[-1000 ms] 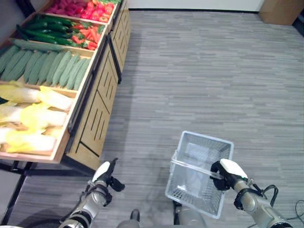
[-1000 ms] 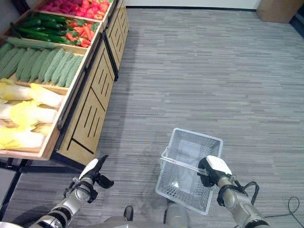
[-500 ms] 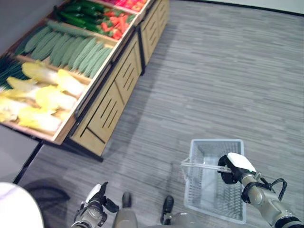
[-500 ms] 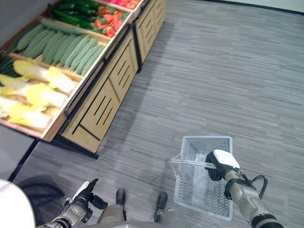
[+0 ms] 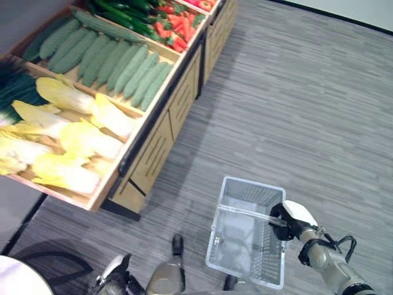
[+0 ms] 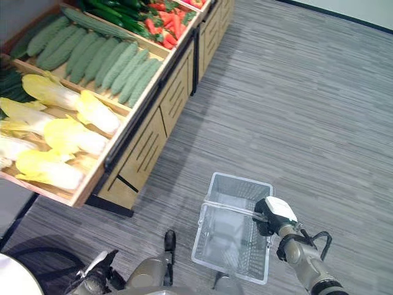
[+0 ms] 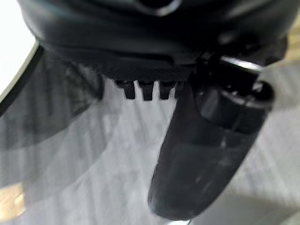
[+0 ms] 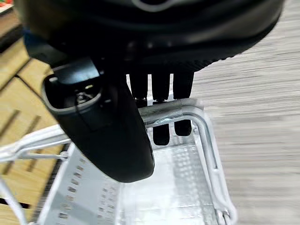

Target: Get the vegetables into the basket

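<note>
A white plastic basket [image 5: 244,185] hangs over the grey floor in front of me. My right hand [image 5: 290,221] is shut on its handle [image 8: 165,110], with the fingers curled round the bar. A wooden display stand [image 5: 161,132] to my left holds the vegetables: pale yellow cabbages [image 5: 70,136], light green gourds [image 5: 113,61], dark cucumbers [image 6: 116,11] and red vegetables [image 5: 175,26]. My left hand [image 5: 114,278] is low by my side with its fingers spread, holding nothing, well short of the stand.
The stand's slatted wooden front [image 6: 147,147] and dark lower frame face the basket. A white round surface [image 5: 17,281] shows at the lower left corner. Open grey floor [image 5: 307,104] spreads to the right.
The whole view has shifted, so the stand now lies closer and more of the cabbages show. The basket stays in my right hand. My left hand sits lower at the view's edge.
</note>
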### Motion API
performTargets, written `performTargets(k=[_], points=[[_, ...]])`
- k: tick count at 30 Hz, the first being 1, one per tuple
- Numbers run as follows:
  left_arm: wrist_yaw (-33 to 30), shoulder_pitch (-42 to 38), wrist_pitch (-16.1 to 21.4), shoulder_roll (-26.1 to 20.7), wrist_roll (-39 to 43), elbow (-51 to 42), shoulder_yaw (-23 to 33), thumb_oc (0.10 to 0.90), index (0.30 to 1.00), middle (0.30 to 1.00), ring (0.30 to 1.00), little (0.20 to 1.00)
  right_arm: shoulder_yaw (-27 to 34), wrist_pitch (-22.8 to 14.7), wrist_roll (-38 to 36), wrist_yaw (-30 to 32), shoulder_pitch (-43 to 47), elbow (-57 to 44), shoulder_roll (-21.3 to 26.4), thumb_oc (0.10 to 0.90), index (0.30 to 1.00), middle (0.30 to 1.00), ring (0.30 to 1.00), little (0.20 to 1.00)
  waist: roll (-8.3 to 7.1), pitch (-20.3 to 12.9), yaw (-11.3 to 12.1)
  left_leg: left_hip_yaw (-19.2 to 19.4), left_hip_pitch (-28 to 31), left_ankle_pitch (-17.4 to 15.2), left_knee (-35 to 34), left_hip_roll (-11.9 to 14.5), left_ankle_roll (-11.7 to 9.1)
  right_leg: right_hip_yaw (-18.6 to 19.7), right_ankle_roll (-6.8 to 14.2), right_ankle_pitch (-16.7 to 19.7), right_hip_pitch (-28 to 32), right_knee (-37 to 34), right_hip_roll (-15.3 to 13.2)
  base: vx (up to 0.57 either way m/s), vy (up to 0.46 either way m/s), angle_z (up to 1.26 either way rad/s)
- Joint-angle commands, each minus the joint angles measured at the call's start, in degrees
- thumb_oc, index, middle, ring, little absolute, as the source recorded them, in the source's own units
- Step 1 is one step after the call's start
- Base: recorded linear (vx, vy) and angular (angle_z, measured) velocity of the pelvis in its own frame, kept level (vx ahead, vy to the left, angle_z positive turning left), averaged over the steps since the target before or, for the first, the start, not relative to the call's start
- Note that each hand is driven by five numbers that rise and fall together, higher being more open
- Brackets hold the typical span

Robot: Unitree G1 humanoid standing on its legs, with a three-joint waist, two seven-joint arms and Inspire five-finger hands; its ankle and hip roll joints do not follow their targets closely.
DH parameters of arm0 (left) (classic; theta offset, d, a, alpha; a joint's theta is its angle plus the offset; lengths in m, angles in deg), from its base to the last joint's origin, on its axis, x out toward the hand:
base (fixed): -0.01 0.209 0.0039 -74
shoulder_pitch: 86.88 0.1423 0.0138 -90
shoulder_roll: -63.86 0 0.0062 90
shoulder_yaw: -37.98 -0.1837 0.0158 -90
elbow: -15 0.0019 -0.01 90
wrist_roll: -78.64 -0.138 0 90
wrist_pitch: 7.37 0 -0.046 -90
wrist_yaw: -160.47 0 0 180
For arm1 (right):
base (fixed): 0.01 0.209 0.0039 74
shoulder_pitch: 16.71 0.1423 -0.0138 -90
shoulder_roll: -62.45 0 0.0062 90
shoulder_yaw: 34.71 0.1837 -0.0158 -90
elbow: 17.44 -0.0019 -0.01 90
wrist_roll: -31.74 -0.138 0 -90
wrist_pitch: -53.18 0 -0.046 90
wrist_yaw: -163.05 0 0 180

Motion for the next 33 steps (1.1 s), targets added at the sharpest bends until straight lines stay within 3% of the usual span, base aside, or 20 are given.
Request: performTargets(k=[1, 6, 11, 12, 13, 15, 17, 18, 20, 23, 27, 29, 30, 31, 32, 33], points=[[-1.0, 0.5, -0.7, -2.4, 0.0, 2.1, 0.9, 0.9, 1.0, 1.0, 1.0, 1.0, 2.6, -0.7, -0.4, 4.4, 6.2, -3.2, 3.5, 0.4, 0.3, 0.3, 0.3, 0.3, -2.88, -2.8, 1.0, -1.1, -1.4, -3.9, 3.4, 2.3, -2.7, 3.1, 6.0, 12.0, -2.2, 0.0, -2.0, 0.11, 0.244, 0.04], [-0.8, -0.1, -0.7, -3.6, 0.3, 1.0, 0.7, 0.9, 1.0, 1.0, 1.0, 1.0, 2.4, -0.6, -0.6, 4.5, 6.9, -2.5, 2.9, 0.4, 0.3, 0.3, 0.3, 0.3, -1.68, -1.6, 0.0, -3.5, 1.8, -5.1, 2.2, 1.0, -0.8, 6.2, 4.9, 14.0, -7.6, 11.6, -0.1, 0.13, 0.162, 0.16], [-1.3, -1.9, -0.4, -4.0, 1.6, 1.3, 0.3, 0.9, 1.0, 1.0, 1.0, 1.0, 2.0, -0.6, -1.0, 4.5, 7.0, -2.1, 2.9, 0.4, 0.3, 0.3, 0.3, 0.3, -0.75, -0.4, -2.0, -7.0, 5.2, -6.7, 1.6, 1.5, -1.3, 6.2, 3.6, 12.0, -12.5, 6.6, 0.8, 0.25, -0.063, 0.41], [-1.6, -2.9, -0.2, -4.0, 1.8, 1.7, 0.2, 0.9, 1.0, 1.0, 1.0, 1.0, 1.9, -0.6, -1.4, 4.9, 7.2, -1.8, 2.9, 0.4, 0.3, 0.3, 0.3, 0.3, -1.07, 0.2, -3.6, -9.9, 7.0, -8.8, 2.5, 1.8, -2.3, 10.1, 4.5, 12.6, -14.9, -1.7, 0.8, 0.28, -0.178, 0.59], [-1.6, -2.9, -0.2, -4.0, 1.8, 1.7, 0.2, 0.9, 1.0, 1.0, 1.0, 1.0, 1.8, -0.6, -1.4, 4.9, 7.2, -1.8, 2.9, 0.4, 0.3, 0.3, 0.3, 0.3, -0.98, 0.3, -3.6, -10.0, 7.1, -8.9, 2.6, 1.9, -2.4, 10.0, 4.5, 12.6, -14.7, -1.8, 0.9, 0.37, -0.246, 0.75], [-1.7, -3.1, 0.0, -4.0, 2.0, 1.7, 0.3, 0.9, 1.0, 1.0, 1.0, 1.0, 1.8, -0.7, -1.3, 4.7, 6.8, -2.2, 3.0, 0.4, 0.3, 0.3, 0.3, 0.3, -0.96, 0.3, -4.5, -12.4, 8.2, -10.1, 2.9, 2.4, -3.1, 13.6, 5.1, 14.1, -16.4, -5.3, 0.8, 0.2, -0.16, 0.6], [-1.7, -3.1, 0.0, -4.0, 2.0, 1.7, 0.3, 0.9, 1.0, 1.0, 1.0, 1.0, 1.8, -0.7, -1.3, 4.7, 6.8, -2.2, 3.1, 0.4, 0.3, 0.3, 0.3, 0.3, -0.92, 0.4, -4.5, -12.5, 8.2, -10.1, 2.9, 2.5, -3.1, 13.5, 5.1, 14.1, -16.4, -5.3, 0.8, 0.16, -0.13, 0.45], [-1.6, -3.2, 0.2, -3.9, 1.8, 2.2, 0.0, 0.9, 1.0, 1.0, 1.0, 1.0, 2.1, -0.7, -0.9, 4.5, 5.8, -2.7, 3.4, 0.4, 0.3, 0.3, 0.3, 0.3, -0.93, 0.3, -5.5, -15.7, 9.6, -11.2, 3.0, 2.7, -3.9, 19.2, 5.5, 14.4, -17.3, -6.0, 2.1, 0.36, -0.327, 0.73], [-1.4, -3.1, 0.3, -3.5, 1.4, 2.6, -0.4, 0.9, 1.0, 1.0, 1.0, 1.0, 2.7, -0.9, -0.8, 3.9, 4.3, -3.0, 3.4, 0.4, 0.3, 0.3, 0.3, 0.3, -1.22, -0.3, -5.6, -18.2, 9.9, -11.4, 3.3, 3.0, -4.7, 18.6, 5.5, 12.8, -16.4, -4.5, 2.2, 0.33, -0.383, 0.91], [-2.0, -2.3, 0.1, -3.2, 2.2, 3.3, 0.5, 0.9, 1.0, 1.0, 1.0, 1.0, 2.8, -1.4, -2.4, 3.8, 3.8, -2.7, 3.9, 0.4, 0.3, 0.3, 0.3, 0.3, -1.2, -2.1, -5.2, -21.4, 9.9, -10.4, 3.6, 6.3, -6.5, 14.7, 3.6, 9.9, -15.1, -3.1, 4.2, 0.21, -0.431, 1.39], [-2.4, -2.6, 0.0, -2.4, 3.2, 3.2, 0.7, 0.9, 1.0, 1.0, 1.0, 1.0, 3.3, -1.9, -3.5, 4.5, 4.1, -2.7, 6.0, 0.4, 0.3, 0.3, 0.3, 0.3, -0.79, -1.8, -4.9, -22.8, 7.0, -6.5, 5.6, 8.8, -8.5, 10.2, 1.7, 7.7, -13.7, -2.4, 5.7, 0.09, -0.348, 0.5], [-2.4, -2.9, -0.1, -2.0, 2.8, 2.9, -0.2, 0.9, 1.0, 1.0, 1.0, 1.0, 3.9, -1.8, -3.9, 5.1, 4.0, -2.1, 7.0, 0.4, 0.3, 0.3, 0.3, 0.3, -0.8, -1.4, -5.7, -18.0, 5.3, -4.8, 5.9, 10.2, -8.1, 8.0, 1.2, 7.2, -12.6, -2.7, 5.3, 0.03, -0.186, 0.7], [-2.4, -2.9, -0.1, -2.0, 2.8, 2.9, -0.2, 0.9, 1.0, 1.0, 1.0, 1.0, 3.9, -1.8, -4.0, 5.1, 4.0, -2.0, 7.0, 0.4, 0.3, 0.3, 0.3, 0.3, -0.78, -1.4, -5.8, -18.1, 5.4, -4.8, 5.9, 10.3, -8.1, 7.9, 1.1, 7.1, -12.5, -2.7, 5.3, 0.01, -0.194, 0.78], [-2.4, -3.2, -0.6, -1.6, 3.2, 2.1, -0.2, 0.9, 1.0, 1.0, 1.0, 1.0, 4.5, -1.4, -4.3, 5.5, 3.5, -1.6, 7.5, 0.4, 0.3, 0.3, 0.3, 0.3, -0.46, -1.0, -6.8, -9.2, 4.5, -4.0, 6.5, 12.0, -8.2, 5.8, 0.7, 6.4, -11.2, -3.0, 4.8, 0.0, -0.168, 0.7], [-2.3, -3.6, -0.7, -1.3, 3.1, 2.0, -0.4, 0.9, 1.0, 1.0, 1.0, 1.0, 4.7, -1.2, -4.4, 5.7, 3.3, -1.0, 7.3, 0.4, 0.3, 0.3, 0.3, 0.3, -0.51, -1.1, -7.3, -5.9, 4.1, -3.9, 6.8, 12.2, -8.2, 4.9, 0.4, 6.5, -10.9, -3.4, 4.6, -0.01, -0.23, 1.17], [-2.2, -3.8, -0.9, -0.9, 2.7, 1.9, -0.6, 0.9, 1.0, 1.0, 1.0, 1.0, 5.5, -1.0, -4.3, 5.9, 2.4, -0.9, 7.4, 0.4, 0.3, 0.3, 0.3, 0.3, -0.21, -1.2, -8.3, -0.1, 4.2, -3.5, 7.0, 13.2, -8.2, 3.2, 0.2, 6.3, -10.2, -3.8, 4.3, -0.01, -0.142, 1.3]])
